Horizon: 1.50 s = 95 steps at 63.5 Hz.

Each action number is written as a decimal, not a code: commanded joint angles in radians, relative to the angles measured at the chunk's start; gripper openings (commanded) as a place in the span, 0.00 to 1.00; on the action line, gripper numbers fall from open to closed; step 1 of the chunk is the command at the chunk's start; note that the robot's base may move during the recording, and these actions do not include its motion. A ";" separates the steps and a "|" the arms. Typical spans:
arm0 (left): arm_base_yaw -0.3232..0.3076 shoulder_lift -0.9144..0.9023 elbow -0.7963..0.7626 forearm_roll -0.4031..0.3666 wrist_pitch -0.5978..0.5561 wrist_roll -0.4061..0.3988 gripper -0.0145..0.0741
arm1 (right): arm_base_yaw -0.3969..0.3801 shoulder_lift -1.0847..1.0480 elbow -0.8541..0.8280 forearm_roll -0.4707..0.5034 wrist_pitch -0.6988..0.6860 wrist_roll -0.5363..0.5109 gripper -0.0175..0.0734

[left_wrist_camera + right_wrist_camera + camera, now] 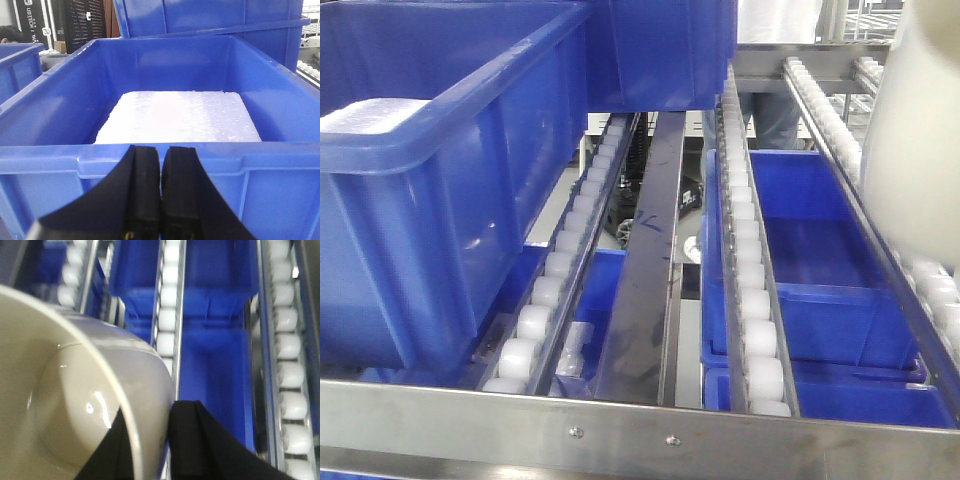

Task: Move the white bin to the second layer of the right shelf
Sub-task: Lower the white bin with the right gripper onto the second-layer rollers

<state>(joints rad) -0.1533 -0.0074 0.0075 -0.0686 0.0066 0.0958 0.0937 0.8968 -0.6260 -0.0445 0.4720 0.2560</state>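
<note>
The white bin (920, 130) hangs blurred at the right edge of the front view, above the right roller track. In the right wrist view the white bin (75, 405) fills the lower left, glossy and cream inside. My right gripper (150, 415) is shut on its wall, one finger inside the rim and one outside. Beneath it lies the right shelf second layer (750, 280), sloping tracks of white rollers (167, 305) behind a steel front rail (620, 430). My left gripper (161, 150) is shut on nothing, just before a blue crate's rim.
A large blue crate (420, 200) holding a white foam slab (177, 117) sits on the left tracks. Another blue crate (660, 50) stands behind it. More blue crates (820, 290) show on the level below, through the gaps between tracks.
</note>
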 commanded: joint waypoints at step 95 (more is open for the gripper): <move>0.001 -0.013 0.033 -0.005 -0.087 -0.007 0.26 | 0.105 0.314 -0.031 0.003 -0.191 -0.003 0.25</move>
<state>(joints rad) -0.1533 -0.0074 0.0075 -0.0686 0.0066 0.0958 0.1940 1.2117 -0.6260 -0.0442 0.3661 0.2560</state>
